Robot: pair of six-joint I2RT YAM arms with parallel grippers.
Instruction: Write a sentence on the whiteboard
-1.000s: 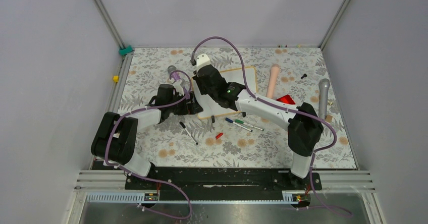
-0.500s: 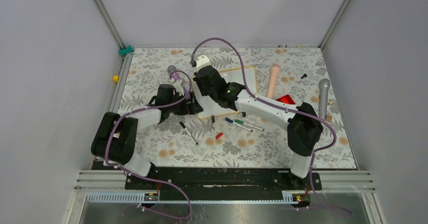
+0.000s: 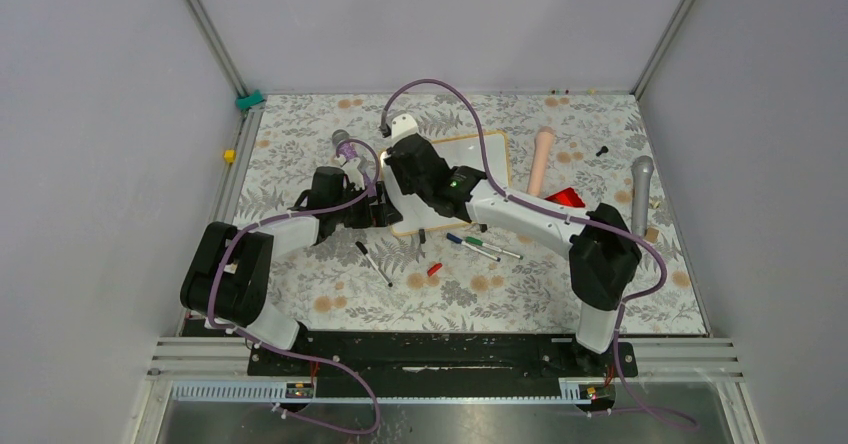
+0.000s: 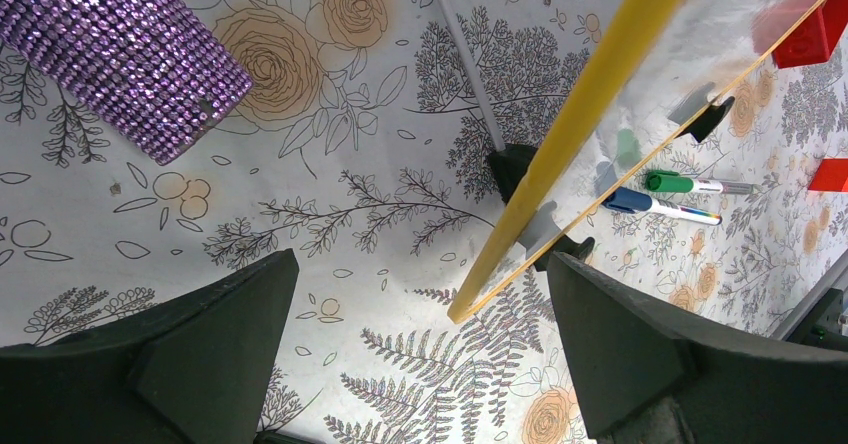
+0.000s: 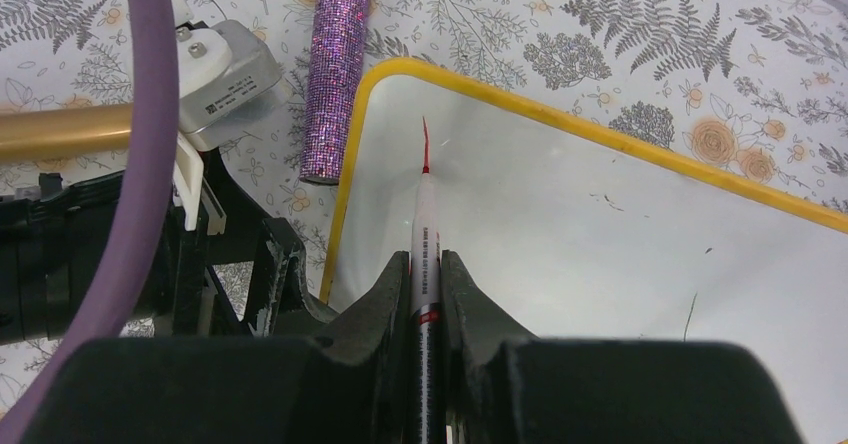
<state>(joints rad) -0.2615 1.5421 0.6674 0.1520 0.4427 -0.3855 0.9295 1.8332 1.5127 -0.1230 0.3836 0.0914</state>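
Observation:
The whiteboard stands propped at a slant on the floral cloth, its white face ringed by a yellow-wood frame. My right gripper is shut on a white marker whose red tip rests on the board near its upper left corner. Of the sentence only a short red stroke shows above the tip. My left gripper stands open at the board's near left corner. That corner sits between the fingers, nearer the right one, and touches neither.
A purple glitter microphone lies just left of the board. Green and blue markers, a black pen and a red cap lie in front. A pink cylinder, red block and grey microphone lie right.
The right gripper with the marker has shifted slightly over the board's left end. The left arm has not moved.

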